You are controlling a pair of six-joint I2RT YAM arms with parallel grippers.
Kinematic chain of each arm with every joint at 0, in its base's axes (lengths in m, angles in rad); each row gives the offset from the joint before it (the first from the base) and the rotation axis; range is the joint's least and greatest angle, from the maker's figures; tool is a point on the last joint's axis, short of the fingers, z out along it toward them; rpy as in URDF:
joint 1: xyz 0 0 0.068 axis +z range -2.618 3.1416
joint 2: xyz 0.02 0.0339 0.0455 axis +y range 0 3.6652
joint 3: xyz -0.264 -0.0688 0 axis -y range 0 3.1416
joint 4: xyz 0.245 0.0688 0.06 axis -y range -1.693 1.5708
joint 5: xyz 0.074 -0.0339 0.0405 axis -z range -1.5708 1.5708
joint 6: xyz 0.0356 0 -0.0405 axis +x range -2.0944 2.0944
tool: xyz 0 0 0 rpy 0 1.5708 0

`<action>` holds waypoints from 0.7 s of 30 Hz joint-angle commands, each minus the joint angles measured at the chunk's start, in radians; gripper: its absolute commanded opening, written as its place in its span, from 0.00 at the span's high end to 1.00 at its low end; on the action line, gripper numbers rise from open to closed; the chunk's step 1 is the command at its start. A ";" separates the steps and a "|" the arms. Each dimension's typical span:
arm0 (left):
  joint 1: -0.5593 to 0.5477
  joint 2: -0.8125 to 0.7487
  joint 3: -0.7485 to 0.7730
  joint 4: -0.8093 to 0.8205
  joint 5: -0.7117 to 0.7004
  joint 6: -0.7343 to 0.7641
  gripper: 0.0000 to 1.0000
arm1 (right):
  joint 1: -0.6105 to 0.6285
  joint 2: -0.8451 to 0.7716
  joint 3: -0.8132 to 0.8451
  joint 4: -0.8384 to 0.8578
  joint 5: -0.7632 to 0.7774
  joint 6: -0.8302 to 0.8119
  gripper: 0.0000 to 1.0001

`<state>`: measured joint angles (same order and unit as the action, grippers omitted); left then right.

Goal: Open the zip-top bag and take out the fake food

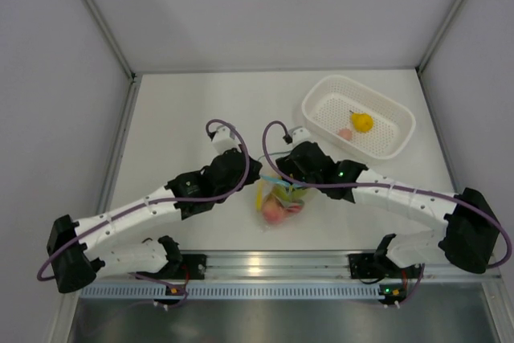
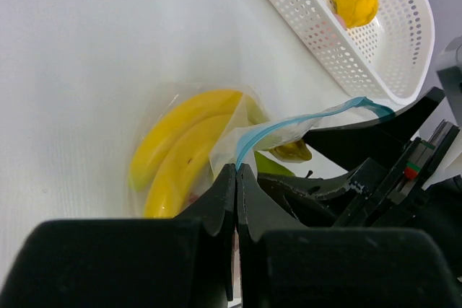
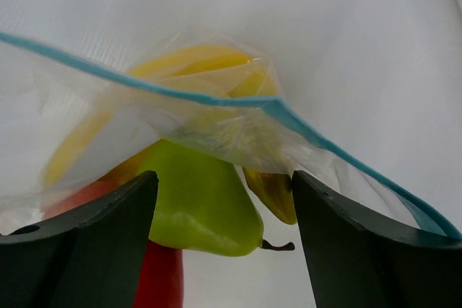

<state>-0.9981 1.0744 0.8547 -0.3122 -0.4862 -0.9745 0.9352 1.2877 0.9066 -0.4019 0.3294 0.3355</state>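
My left gripper [image 2: 237, 169] is pinched fully shut on the rim of the zip-top bag [image 2: 225, 142], right at its blue zip strip [image 2: 289, 123], and holds that edge up off the table [image 1: 185, 110]. My right gripper [image 3: 222, 178] has its jaws spread wide at the bag's mouth. The green pear [image 3: 202, 207] sits between the fingers, but I see no grip on it. Most of the fake food [image 1: 279, 211] is inside the bag: the banana bunch [image 2: 180, 146], the pear and the red chili pepper [image 3: 162, 279] under it. The bag lies between the two wrists at the table's near middle. Further right, the white basket [image 2: 317, 41] holds a yellow-orange fruit [image 1: 361, 122] and a pink piece [image 1: 344, 133].
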 commanded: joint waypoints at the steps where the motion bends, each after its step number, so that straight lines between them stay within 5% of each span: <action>1: -0.008 0.022 0.017 0.050 -0.029 0.002 1.00 | -0.006 -0.022 -0.047 0.009 -0.090 -0.018 0.25; 13: -0.019 0.091 0.032 0.145 0.072 0.036 1.00 | 0.005 -0.255 -0.337 0.488 -0.423 -0.180 0.31; 21: -0.020 0.114 0.033 0.151 0.110 0.062 1.00 | 0.034 -0.191 -0.354 0.623 -0.369 -0.233 0.35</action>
<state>-1.0164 1.1790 0.8547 -0.2199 -0.3962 -0.9360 0.9558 1.0878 0.5503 0.0769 -0.0219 0.1513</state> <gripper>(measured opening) 0.022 0.654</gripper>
